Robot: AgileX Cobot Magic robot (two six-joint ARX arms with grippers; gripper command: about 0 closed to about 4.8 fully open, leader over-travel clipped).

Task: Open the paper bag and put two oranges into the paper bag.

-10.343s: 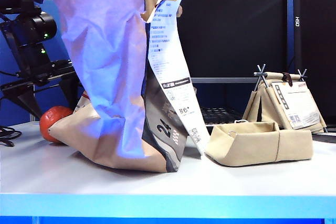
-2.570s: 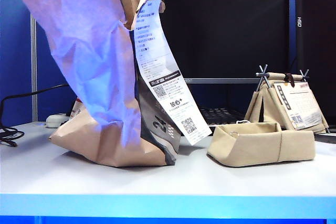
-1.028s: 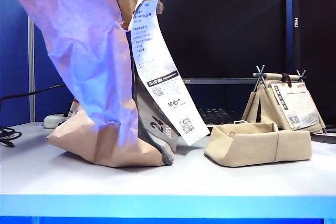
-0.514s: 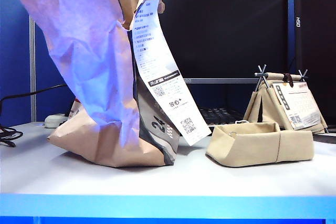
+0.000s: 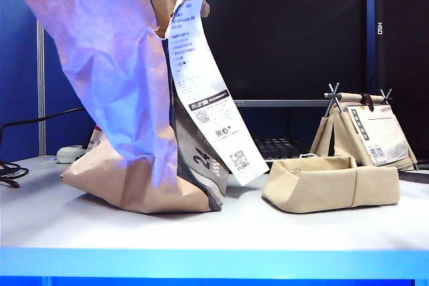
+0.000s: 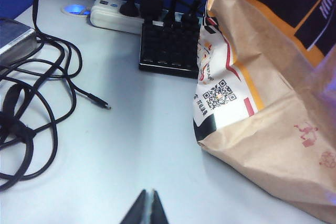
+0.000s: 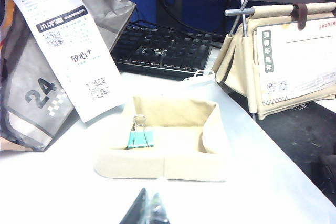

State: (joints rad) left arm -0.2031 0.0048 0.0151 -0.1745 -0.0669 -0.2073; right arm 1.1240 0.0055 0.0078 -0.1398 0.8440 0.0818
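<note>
Beside the paper bag, left tool (right tool too) is pinched empty.

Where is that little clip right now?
The clip shows in the right wrist view, lying inside the low beige bag, which sits between the paper bag and the desk calendar.

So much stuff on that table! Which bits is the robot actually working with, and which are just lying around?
Part of the job:
paper bag
left pincer, shut, beside the bag
right pincer, shut, near the low beige bag

Just lying about:
low beige bag holding a binder clip
desk calendar on a beige stand
keyboard
power strip
cables

No oranges in view.
</note>
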